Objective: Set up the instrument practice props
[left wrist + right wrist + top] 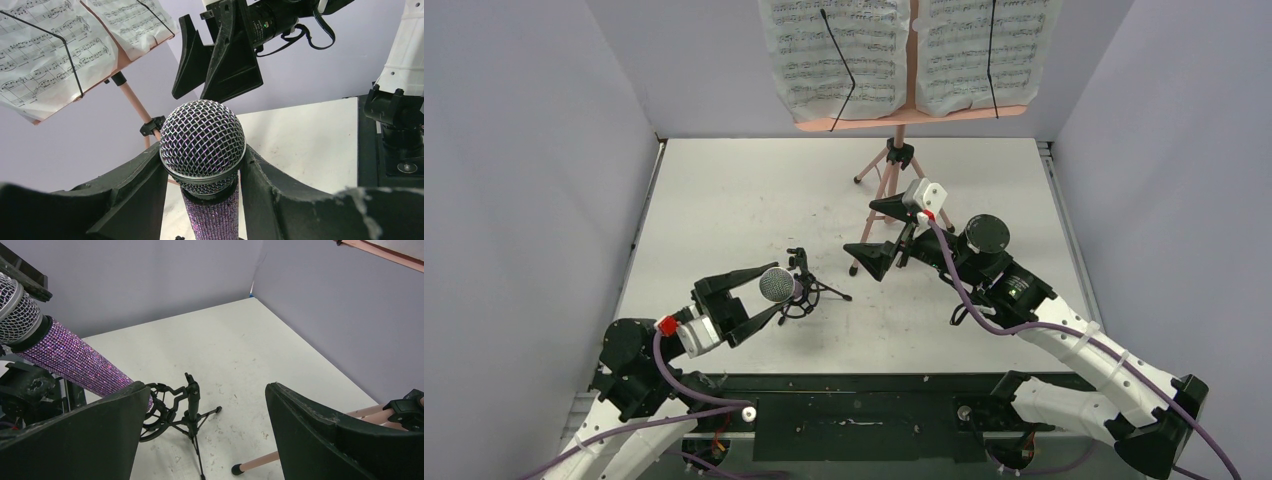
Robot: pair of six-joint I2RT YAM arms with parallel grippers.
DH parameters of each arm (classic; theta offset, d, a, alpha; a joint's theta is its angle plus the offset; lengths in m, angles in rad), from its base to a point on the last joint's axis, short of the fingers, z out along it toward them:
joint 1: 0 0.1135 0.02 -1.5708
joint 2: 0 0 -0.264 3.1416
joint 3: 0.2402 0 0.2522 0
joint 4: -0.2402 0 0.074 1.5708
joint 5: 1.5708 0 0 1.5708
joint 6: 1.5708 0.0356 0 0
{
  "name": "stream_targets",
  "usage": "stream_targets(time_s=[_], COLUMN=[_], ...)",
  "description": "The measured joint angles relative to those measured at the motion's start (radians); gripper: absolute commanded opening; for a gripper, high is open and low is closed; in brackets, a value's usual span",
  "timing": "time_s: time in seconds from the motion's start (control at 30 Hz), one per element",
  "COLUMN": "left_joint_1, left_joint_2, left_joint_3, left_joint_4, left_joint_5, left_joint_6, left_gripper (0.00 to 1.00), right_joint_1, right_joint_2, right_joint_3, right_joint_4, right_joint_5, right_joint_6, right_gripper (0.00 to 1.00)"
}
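The pink music stand rises at the back centre on tripod legs. It carries two white sheet-music pages under black clips. The purple glitter microphone leans with its lower end in the ring of the small black shock-mount tripod. My left gripper is shut on the microphone just under its silver head. To the right, my right gripper stands open and empty, above the table near the stand's front leg.
Grey walls enclose the white table on the left, back and right. A black rail runs along the near edge between the arm bases. The right gripper's fingers hang just beyond the microphone head in the left wrist view.
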Motion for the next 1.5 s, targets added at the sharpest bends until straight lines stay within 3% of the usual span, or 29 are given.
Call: stream_targets(time_s=[1.5], left_joint_1=[0.0], left_joint_2=[-0.024], left_joint_3=[-0.073], left_joint_4=[0.094], left_joint_5=[0.012], left_joint_6=[0.003], left_gripper=[0.0], right_joint_1=[0.0], right_joint_2=[0.007], right_joint_3=[0.0], right_joint_4=[-0.019], right_joint_5=[0.006], right_joint_6=[-0.004], right_gripper=[0.9])
